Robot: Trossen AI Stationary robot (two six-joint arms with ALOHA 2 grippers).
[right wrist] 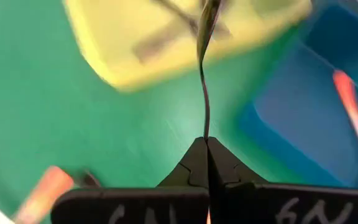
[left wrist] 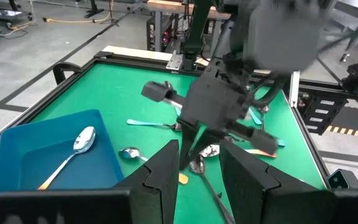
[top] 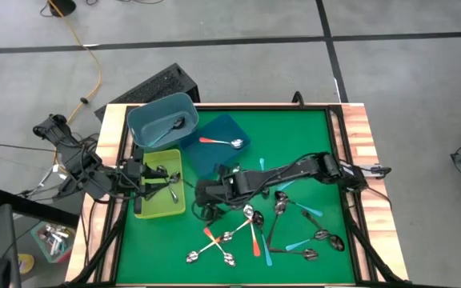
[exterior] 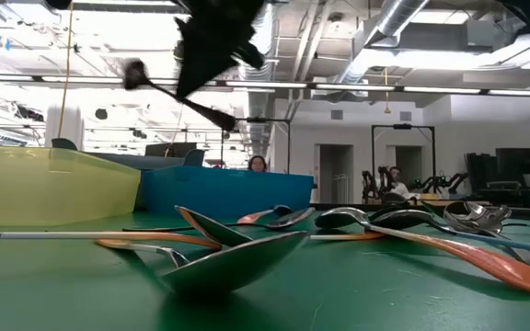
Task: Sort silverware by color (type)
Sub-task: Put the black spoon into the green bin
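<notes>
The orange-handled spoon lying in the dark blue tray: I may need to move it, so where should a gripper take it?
Grip the orange-handled spoon mid-handle, coming straight down. It lies flat and alone on the dark blue tray floor, handle narrow, bowl rounded and probably slippery.

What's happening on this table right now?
The right gripper has its jaws shut on a plain metal spoon, carrying it above the green table near the yellow bin. The left gripper waits over that bin. The dark blue tray holds an orange-handled spoon; many spoons remain loose.
</notes>
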